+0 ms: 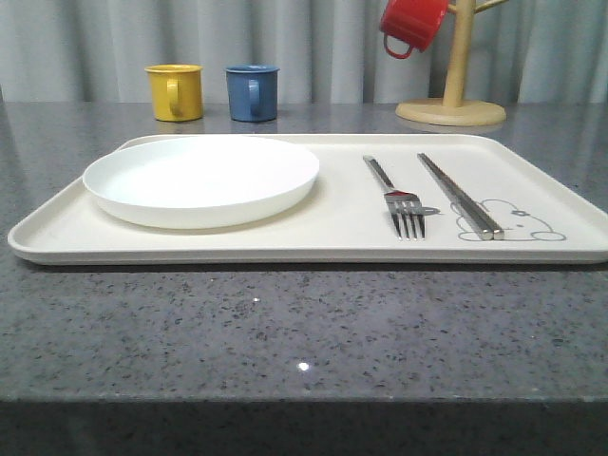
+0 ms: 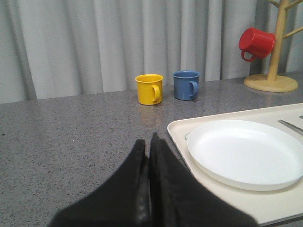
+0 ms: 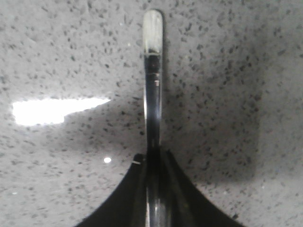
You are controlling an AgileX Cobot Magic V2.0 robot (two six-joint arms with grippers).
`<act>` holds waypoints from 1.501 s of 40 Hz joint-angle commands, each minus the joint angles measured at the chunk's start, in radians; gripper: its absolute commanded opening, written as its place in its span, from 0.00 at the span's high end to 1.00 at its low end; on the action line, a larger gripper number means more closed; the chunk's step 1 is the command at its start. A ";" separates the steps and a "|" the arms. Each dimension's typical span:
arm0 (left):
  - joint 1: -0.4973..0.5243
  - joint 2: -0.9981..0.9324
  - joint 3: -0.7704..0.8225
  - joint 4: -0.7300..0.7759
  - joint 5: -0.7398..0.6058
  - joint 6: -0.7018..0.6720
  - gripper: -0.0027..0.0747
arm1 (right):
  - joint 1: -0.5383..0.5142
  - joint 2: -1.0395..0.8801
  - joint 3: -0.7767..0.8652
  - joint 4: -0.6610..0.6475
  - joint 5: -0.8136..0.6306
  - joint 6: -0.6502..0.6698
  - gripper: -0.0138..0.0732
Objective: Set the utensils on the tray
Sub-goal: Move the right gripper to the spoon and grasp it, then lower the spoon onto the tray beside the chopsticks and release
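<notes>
The cream tray point(image 1: 285, 249) lies across the grey counter. On it a white plate point(image 1: 201, 176) sits at the left, a silver fork point(image 1: 397, 198) right of centre, and a pair of metal chopsticks point(image 1: 459, 195) beside the rabbit drawing. My left gripper point(image 2: 147, 142) is shut with nothing in it, low over the counter just left of the tray's corner point(image 2: 182, 130) and plate point(image 2: 246, 151). My right gripper point(image 3: 152, 156) is shut on a long shiny handle, the spoon point(image 3: 153, 71), above bare counter; the spoon's bowl is hidden.
A yellow mug point(image 1: 175, 91) and a blue mug point(image 1: 252, 92) stand behind the tray at the back left. A red mug point(image 1: 413, 24) hangs on a wooden mug tree point(image 1: 454, 76) at the back right. A grey curtain closes the back.
</notes>
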 commanded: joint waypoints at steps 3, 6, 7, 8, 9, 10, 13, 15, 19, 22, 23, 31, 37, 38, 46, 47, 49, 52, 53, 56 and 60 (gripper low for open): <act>0.002 0.012 -0.026 -0.012 -0.079 -0.009 0.99 | 0.006 -0.132 -0.025 0.005 0.106 0.087 0.87; 0.002 0.012 -0.026 -0.012 -0.079 -0.009 0.99 | 0.028 -0.183 -0.025 0.005 0.106 0.153 0.87; 0.002 0.012 -0.026 -0.012 -0.079 -0.009 0.99 | 0.038 -0.198 -0.025 0.005 0.106 0.165 0.87; 0.002 0.012 -0.026 -0.012 -0.079 -0.009 0.99 | 0.052 -0.216 -0.025 0.005 0.106 0.179 0.87; 0.002 0.012 -0.026 -0.012 -0.079 -0.009 0.99 | 0.068 -0.234 -0.025 0.005 0.106 0.191 0.87; 0.002 0.012 -0.026 -0.012 -0.079 -0.009 0.99 | 0.087 -0.246 -0.025 0.005 0.106 0.200 0.87; 0.002 0.012 -0.026 -0.012 -0.079 -0.009 0.99 | 0.138 -0.280 -0.025 0.005 0.106 0.229 0.87; 0.002 0.012 -0.026 -0.012 -0.079 -0.009 0.99 | 0.178 -0.297 -0.025 0.005 0.106 0.246 0.87; 0.002 0.012 -0.026 -0.012 -0.079 -0.009 0.99 | 0.262 -0.316 -0.025 0.005 0.106 0.287 0.87; 0.002 0.012 -0.026 -0.012 -0.079 -0.009 0.99 | 0.319 -0.317 -0.025 0.005 0.106 0.317 0.87; 0.002 0.012 -0.026 -0.012 -0.079 -0.009 0.99 | 0.341 -0.314 -0.025 0.005 0.106 0.326 0.87; 0.002 0.012 -0.026 -0.012 -0.079 -0.009 0.99 | 0.455 -0.290 -0.024 0.005 0.106 0.388 0.87; 0.002 0.012 -0.026 -0.012 -0.079 -0.009 0.99 | 0.494 -0.260 -0.003 0.005 0.106 0.419 0.87; 0.002 0.012 -0.026 -0.012 -0.079 -0.009 0.99 | 0.495 -0.254 0.004 0.005 0.106 0.420 0.87; 0.002 0.012 -0.026 -0.012 -0.079 -0.009 0.99 | 0.495 -0.192 0.040 -0.026 0.090 0.439 0.87; 0.002 0.012 -0.026 -0.012 -0.079 -0.009 0.99 | 0.495 -0.184 0.040 -0.026 0.085 0.439 0.87; 0.002 0.012 -0.026 -0.012 -0.079 -0.009 0.99 | 0.495 -0.167 0.040 -0.026 0.076 0.441 0.87; 0.002 0.012 -0.026 -0.012 -0.079 -0.009 0.99 | 0.495 -0.146 0.040 -0.026 0.072 0.447 0.87; 0.002 0.012 -0.026 -0.012 -0.079 -0.009 0.99 | 0.495 -0.134 0.040 -0.026 0.072 0.447 0.87; 0.002 0.012 -0.026 -0.012 -0.079 -0.009 0.99 | 0.495 -0.118 0.040 -0.026 0.066 0.450 0.87; 0.002 0.012 -0.026 -0.012 -0.079 -0.009 0.99 | 0.495 -0.109 0.040 -0.026 0.063 0.456 0.87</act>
